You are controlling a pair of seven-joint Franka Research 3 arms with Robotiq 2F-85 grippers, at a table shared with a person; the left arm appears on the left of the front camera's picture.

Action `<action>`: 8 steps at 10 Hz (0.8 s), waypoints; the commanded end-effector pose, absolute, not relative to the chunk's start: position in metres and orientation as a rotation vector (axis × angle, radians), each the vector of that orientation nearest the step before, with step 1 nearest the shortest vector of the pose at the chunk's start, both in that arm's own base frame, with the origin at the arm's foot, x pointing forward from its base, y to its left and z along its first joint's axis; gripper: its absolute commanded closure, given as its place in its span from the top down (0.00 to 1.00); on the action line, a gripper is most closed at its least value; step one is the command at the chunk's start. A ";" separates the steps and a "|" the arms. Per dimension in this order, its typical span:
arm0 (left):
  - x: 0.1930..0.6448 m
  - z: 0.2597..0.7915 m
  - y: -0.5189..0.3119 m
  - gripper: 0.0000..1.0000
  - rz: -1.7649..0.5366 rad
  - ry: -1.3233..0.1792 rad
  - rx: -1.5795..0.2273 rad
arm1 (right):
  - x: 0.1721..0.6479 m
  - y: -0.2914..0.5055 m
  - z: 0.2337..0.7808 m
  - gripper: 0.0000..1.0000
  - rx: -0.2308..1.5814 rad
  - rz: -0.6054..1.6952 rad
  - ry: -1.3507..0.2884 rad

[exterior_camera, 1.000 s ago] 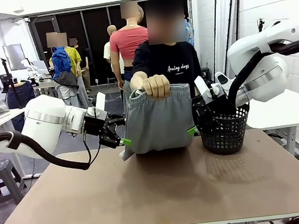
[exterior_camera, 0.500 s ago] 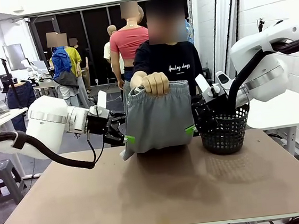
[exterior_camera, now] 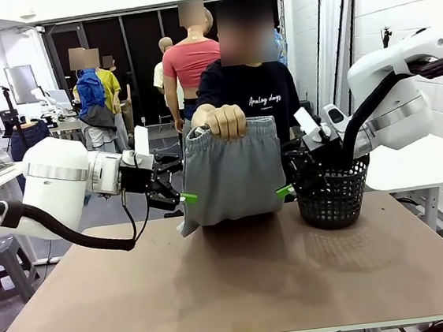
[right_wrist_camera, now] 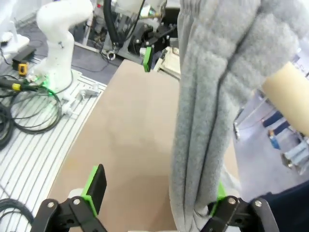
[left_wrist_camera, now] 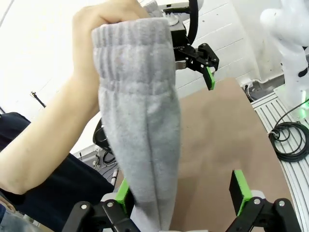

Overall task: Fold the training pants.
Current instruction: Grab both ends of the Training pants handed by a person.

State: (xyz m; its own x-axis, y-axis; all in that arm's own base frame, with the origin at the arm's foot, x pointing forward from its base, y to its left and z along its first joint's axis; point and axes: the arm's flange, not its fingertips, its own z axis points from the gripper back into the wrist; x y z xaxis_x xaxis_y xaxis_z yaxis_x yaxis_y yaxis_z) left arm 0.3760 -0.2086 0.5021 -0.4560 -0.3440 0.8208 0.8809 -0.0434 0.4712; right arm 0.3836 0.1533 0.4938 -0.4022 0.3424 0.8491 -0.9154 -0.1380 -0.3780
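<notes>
The training pants, of light grey soft fabric with a gathered elastic waistband, are held up by the waistband in the person's hand. They are hung vertically, bunched into lengthwise folds, over the far edge of the desk. Whether the lower end touches it cannot be told.

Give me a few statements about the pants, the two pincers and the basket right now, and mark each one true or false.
1. A person's hand holds the pants up by the waistband. True.
2. The pants lie spread flat on the table. False: they hang down from the hand, with the lower end at the tabletop.
3. The left pincer and the right pincer are both open, one at each side of the pants. True.
4. The black basket stands on the robot's left side of the table. False: it stands on the right side, beside the right pincer.
</notes>
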 end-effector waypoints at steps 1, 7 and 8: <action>0.377 0.489 -0.213 1.00 -1.636 -1.337 -0.680 | 0.383 0.157 0.498 1.00 0.787 1.700 -1.258; 0.392 0.497 -0.227 1.00 -1.570 -1.365 -0.716 | 0.385 0.174 0.497 1.00 0.874 1.684 -1.286; 0.393 0.500 -0.229 1.00 -1.579 -1.362 -0.725 | 0.387 0.177 0.499 1.00 0.879 1.675 -1.288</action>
State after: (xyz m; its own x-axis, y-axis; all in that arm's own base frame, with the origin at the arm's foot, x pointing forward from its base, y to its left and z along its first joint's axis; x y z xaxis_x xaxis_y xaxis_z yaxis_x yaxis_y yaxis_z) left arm 0.3871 -0.2243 0.5000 -0.4036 -0.2716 0.8737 0.9057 0.0169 0.4236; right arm 0.3787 0.1715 0.4970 -0.3984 0.2305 0.8878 -0.9166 -0.1361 -0.3760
